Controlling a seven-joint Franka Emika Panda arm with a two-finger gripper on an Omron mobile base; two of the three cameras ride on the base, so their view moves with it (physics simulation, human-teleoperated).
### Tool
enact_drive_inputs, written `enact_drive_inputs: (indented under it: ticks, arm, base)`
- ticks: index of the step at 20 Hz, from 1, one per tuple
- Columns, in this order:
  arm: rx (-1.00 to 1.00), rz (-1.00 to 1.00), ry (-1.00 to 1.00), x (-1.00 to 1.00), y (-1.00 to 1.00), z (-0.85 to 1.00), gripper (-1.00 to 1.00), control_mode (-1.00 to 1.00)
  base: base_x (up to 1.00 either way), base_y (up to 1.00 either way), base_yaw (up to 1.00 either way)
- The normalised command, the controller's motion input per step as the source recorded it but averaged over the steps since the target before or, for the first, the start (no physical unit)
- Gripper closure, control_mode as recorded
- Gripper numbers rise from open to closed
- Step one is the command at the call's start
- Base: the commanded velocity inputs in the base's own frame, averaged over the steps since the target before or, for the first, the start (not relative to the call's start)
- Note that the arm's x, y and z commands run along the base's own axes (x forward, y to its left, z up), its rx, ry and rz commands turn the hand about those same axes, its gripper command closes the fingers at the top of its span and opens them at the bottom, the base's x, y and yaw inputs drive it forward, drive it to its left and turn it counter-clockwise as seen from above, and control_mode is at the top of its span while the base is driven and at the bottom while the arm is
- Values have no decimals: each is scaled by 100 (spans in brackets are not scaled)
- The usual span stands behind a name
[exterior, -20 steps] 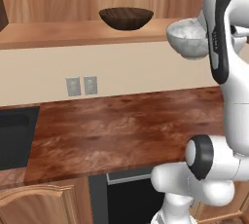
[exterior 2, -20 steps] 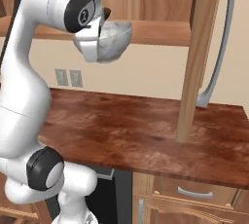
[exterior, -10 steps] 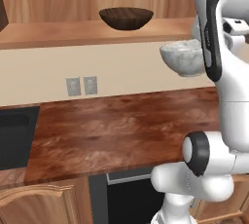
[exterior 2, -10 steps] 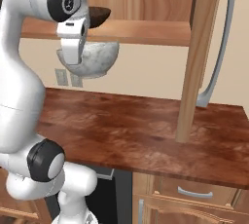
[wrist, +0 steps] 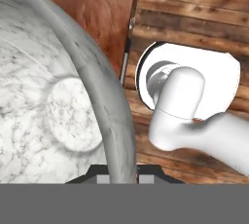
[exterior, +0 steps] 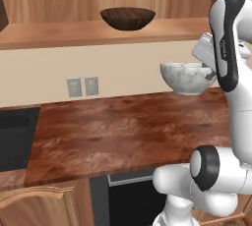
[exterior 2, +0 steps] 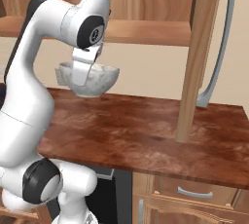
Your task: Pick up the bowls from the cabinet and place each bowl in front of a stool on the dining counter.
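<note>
The gripper [exterior 2: 83, 72] is pinching the speckled bowl [exterior: 187, 77] by its rim, holding it in the air over the reddish worktop [exterior: 128, 131]. The arm is blocking the bowl's right edge. The wooden bowl [exterior: 128, 18] is sitting on the cabinet shelf [exterior: 59, 32].

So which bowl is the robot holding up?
The pale stone bowl, pinched by its rim in the gripper. The brown bowl sits on the shelf.

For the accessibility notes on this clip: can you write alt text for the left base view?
A white robot arm's gripper holds a pale speckled bowl by its rim, in the air above a reddish-brown worktop. A dark wooden bowl sits on the tan shelf behind, and a black sink shows at the left edge.
</note>
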Motion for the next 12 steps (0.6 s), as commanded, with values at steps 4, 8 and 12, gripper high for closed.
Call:
enact_drive_inputs:
  ticks: [4,8,12]
  arm:
    - [12,0,0,-6,1,-40,100,-100]
    - [3,0,0,-11,5,-14,100,-100]
    - [0,0,0,0,0,0,100,100]
  base:
    - [0,0,0]
    - [0,0,0]
    - [-93,16,5]
